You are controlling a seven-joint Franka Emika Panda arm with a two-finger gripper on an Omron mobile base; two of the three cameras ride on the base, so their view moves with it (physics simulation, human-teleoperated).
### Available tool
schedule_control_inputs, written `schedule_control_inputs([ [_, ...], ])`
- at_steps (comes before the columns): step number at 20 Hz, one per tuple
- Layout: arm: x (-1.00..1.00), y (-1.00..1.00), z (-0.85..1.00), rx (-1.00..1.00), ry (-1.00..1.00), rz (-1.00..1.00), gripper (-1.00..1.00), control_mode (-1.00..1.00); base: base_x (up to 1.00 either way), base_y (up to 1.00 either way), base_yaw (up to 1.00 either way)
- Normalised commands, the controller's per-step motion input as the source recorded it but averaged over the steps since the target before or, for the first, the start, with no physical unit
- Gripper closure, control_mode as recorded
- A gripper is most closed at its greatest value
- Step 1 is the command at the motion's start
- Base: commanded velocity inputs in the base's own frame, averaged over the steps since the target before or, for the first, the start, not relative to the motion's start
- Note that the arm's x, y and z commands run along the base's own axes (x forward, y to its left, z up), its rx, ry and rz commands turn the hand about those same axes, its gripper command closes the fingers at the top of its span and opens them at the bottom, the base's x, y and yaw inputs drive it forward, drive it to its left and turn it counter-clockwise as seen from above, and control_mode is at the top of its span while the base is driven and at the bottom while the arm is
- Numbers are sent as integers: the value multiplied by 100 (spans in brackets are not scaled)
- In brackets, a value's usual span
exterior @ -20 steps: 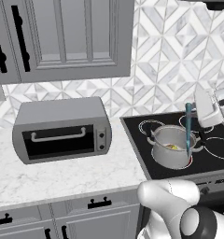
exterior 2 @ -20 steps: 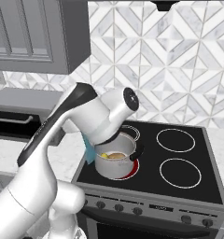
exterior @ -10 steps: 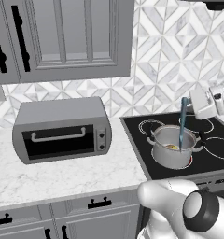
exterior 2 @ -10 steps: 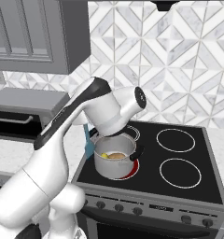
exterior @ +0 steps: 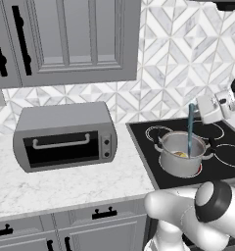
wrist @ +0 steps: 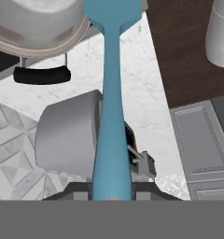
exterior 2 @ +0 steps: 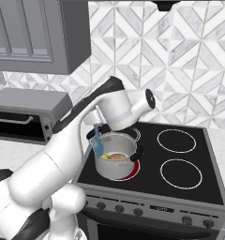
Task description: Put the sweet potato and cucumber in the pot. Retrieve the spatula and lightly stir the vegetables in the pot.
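The steel pot (exterior: 181, 162) (exterior 2: 115, 161) stands on the stove's front left burner, a red ring showing at its base. Inside it lie the orange-brown sweet potato (exterior 2: 117, 156) and the yellow-green cucumber (exterior 2: 105, 156) (exterior: 180, 154). My gripper (exterior: 195, 108) (wrist: 111, 193) is shut on the handle end of the light-blue spatula (exterior: 190, 133) (exterior 2: 98, 143) (wrist: 111, 116). The spatula stands almost upright, its head down by the pot's rim. In the hand view the pot's rim (wrist: 34, 32) sits at the top left beyond the spatula head.
A grey toaster oven (exterior: 65, 135) sits on the marble counter (exterior: 65, 186) left of the black stove (exterior 2: 180, 173). Three other burners lie bare to the right of and behind the pot. Grey wall cabinets (exterior: 65, 39) hang above the counter.
The spatula has shifted slightly left in the left base view and still stands almost upright. The hand has turned and lifted a little. The grip has held.
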Motion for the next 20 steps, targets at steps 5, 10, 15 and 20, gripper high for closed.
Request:
schedule_control_inputs([
  [5, 19, -10, -47, 0, 4, 0, 100, -100, 0, 0, 0],
  [10, 37, 0, -2, 1, 0, 1, 100, -100, 0, 0, 0],
  [15, 42, 0, 0, 0, 0, 0, 100, -100, 0, 0, 0],
  [20, 36, -1, -1, 0, 0, 1, 100, -100, 0, 0, 0],
])
